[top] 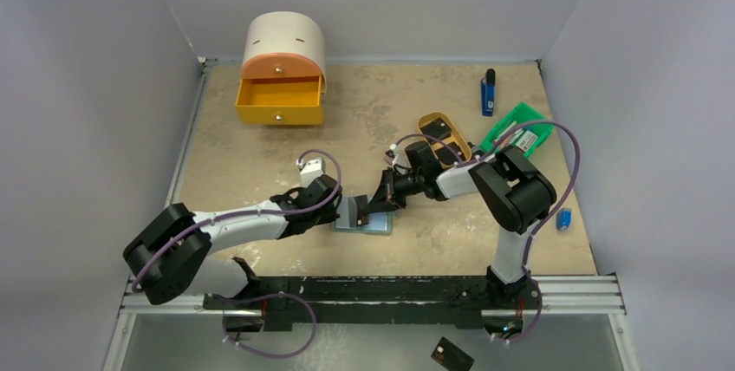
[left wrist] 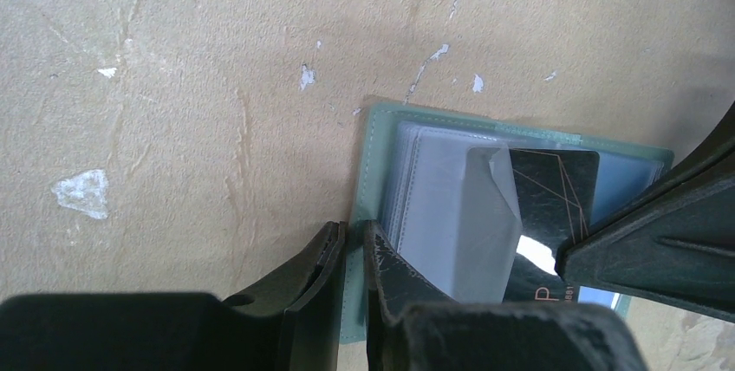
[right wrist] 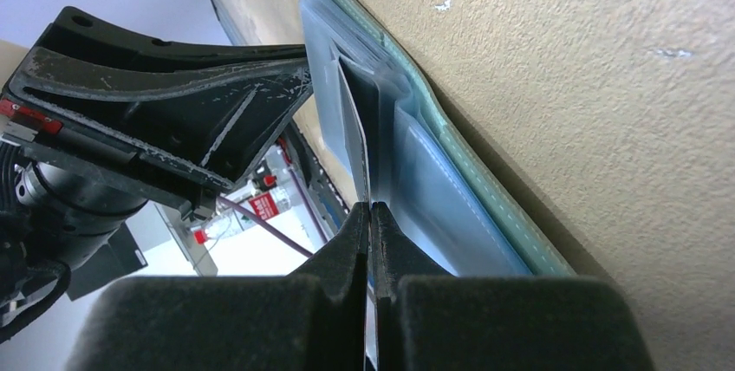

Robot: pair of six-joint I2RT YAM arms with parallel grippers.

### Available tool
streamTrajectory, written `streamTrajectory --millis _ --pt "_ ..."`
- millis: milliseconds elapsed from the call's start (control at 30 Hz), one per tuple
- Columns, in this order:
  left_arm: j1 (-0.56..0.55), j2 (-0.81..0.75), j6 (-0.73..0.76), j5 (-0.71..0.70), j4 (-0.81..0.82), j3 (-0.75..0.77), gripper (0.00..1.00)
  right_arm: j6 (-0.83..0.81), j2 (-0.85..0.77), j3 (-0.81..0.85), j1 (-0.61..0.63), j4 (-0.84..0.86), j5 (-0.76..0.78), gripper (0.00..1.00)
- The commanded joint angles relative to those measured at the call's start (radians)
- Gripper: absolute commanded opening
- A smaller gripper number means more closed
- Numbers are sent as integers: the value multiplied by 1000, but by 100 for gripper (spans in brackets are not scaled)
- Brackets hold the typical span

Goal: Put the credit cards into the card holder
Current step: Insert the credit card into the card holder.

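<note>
One card holder [left wrist: 374, 141] | left fingers [left wrist: 305, 297] seemingly pinch it | right fingers [right wrist: 343, 258] clamp one card [left wrist: 555, 187]

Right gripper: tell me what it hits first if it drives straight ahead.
Probably the pale pockets of the open grey-green bifold card holder: the right gripper, shut on a thin black credit card, points into them. The left gripper sits just beyond; depth unclear.

The top camera sits high up behind the arms [top: 234, 225] and looks down on the whole table [top: 260, 154]. The left wrist camera looks down from very close. The right wrist camera looks sideways along the table. All three see the card holder [top: 368, 224].
</note>
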Motion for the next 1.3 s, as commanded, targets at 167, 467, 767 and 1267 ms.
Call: streamTrajectory --millis 167,467,767,1267 --pt "-2 20 -2 20 18 -4 13 68 19 -4 13 73 22 0" --pt "-1 20 2 18 15 0 13 118 22 -28 15 118 55 0" --pt "-2 32 -2 36 35 5 13 116 52 29 60 109 37 0" --pt "-2 23 -13 44 46 1 13 84 11 49 66 75 34 45"
